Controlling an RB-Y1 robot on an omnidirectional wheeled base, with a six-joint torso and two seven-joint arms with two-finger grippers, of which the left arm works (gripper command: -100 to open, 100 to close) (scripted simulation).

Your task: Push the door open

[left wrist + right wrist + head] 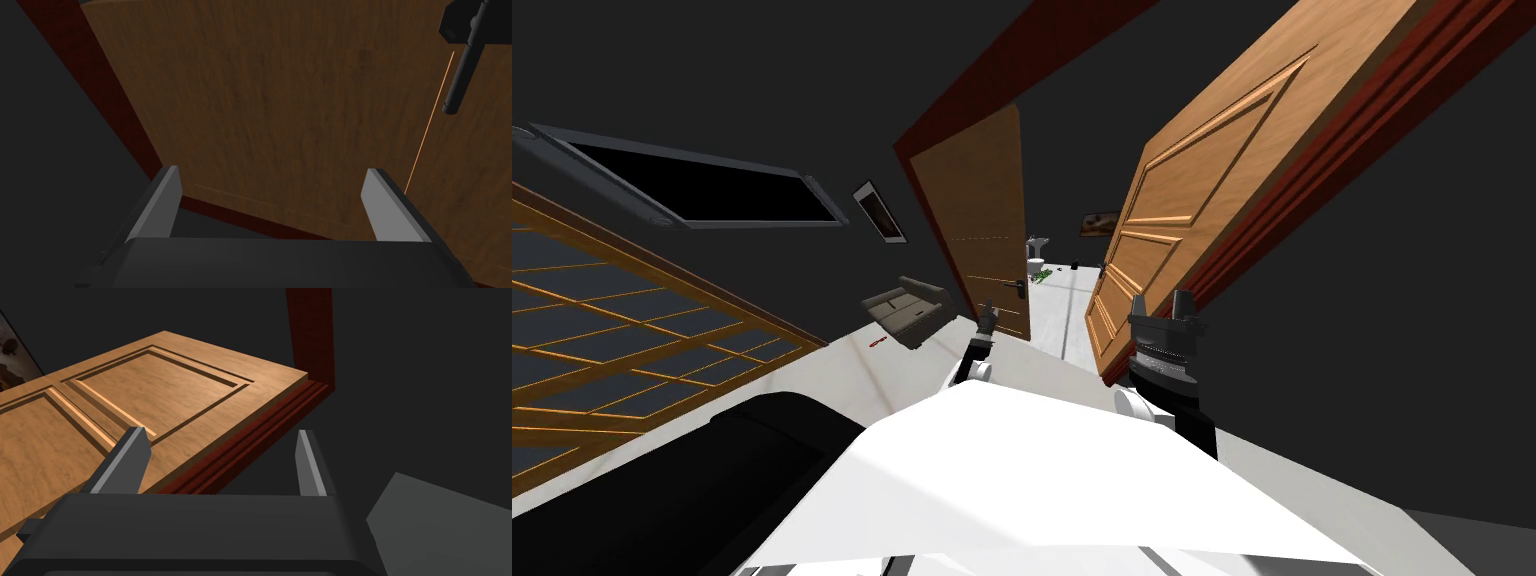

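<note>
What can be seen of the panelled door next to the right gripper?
The panelled door looks like light brown grained wood, with recessed rectangular panels edged by mouldings. It stands swung partly open, and one long edge meets the dark red frame. The right gripper, fingers open, is at the door's lower part, close to that frame edge. Whether it touches the door cannot be told.

No readable text, label or number appears anywhere.
</note>
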